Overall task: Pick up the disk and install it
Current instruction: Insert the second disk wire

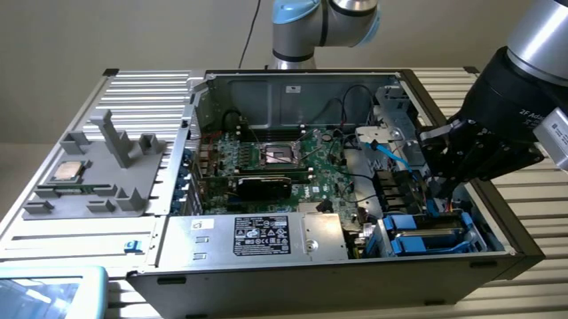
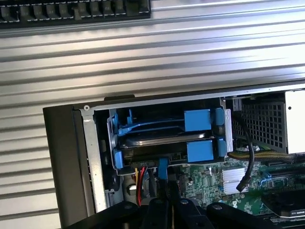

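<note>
One disk sits in its blue bay at the open computer case's corner; my gripper hovers beside it, fingers pressed together, pinching nothing I can see.

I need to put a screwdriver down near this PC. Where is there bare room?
The ribbed metal tabletop beside the case on the exterior view's right is bare. The grey fixture with the CPU chip crowds the other side, and cables fill the case.
</note>
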`<state>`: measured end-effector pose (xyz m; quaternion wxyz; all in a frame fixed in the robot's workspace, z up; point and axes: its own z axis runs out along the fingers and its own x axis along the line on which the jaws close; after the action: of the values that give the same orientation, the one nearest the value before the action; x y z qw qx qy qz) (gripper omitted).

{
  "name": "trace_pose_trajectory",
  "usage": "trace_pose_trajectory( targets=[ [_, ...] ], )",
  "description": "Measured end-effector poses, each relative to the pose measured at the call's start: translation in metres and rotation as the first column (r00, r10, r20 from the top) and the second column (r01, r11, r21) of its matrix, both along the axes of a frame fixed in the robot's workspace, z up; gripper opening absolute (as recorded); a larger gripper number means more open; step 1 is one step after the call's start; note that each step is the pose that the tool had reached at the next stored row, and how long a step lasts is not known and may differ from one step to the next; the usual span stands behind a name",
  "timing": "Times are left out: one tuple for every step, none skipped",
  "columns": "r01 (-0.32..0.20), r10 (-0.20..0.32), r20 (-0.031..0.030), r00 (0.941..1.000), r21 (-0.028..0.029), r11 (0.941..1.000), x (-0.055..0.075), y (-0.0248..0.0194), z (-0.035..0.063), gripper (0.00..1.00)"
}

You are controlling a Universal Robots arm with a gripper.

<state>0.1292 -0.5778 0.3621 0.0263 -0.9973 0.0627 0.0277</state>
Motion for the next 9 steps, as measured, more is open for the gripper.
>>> trace_pose_trajectory(
  targets=[
    [0.0, 0.0, 0.0, 1.0, 0.0001, 1.0, -0.0007, -0.0001, -0.0001, 0.11],
    [-0.001, 0.001, 0.0, 1.0, 0.0002, 1.0, -0.0013, -0.0001, -0.0003, 0.11],
    [-0.01, 0.01, -0.0001, 1.0, 0.0001, 1.0, -0.0018, -0.0001, -0.0004, 0.11],
    [-0.02, 0.02, 0.0, 0.9998, -0.0001, 0.9998, -0.0019, -0.0003, -0.0004, 0.11],
    [-0.031, 0.031, 0.0001, 0.9995, -0.0002, 0.9995, -0.0019, -0.0004, -0.0005, 0.11],
    [-0.045, 0.045, 0.0003, 0.999, 0.0, 0.999, -0.002, -0.0004, -0.0007, 0.11],
    [-0.057, 0.057, 0.0005, 0.9984, 0.0, 0.9984, -0.002, -0.0004, -0.0008, 0.11],
    [-0.062, 0.062, 0.0006, 0.998, 0.0, 0.998, -0.002, -0.0004, -0.0009, 0.11],
    [-0.064, 0.064, 0.0006, 0.9979, 0.0002, 0.9979, -0.0021, -0.0004, -0.0016, 0.11]
  ],
)
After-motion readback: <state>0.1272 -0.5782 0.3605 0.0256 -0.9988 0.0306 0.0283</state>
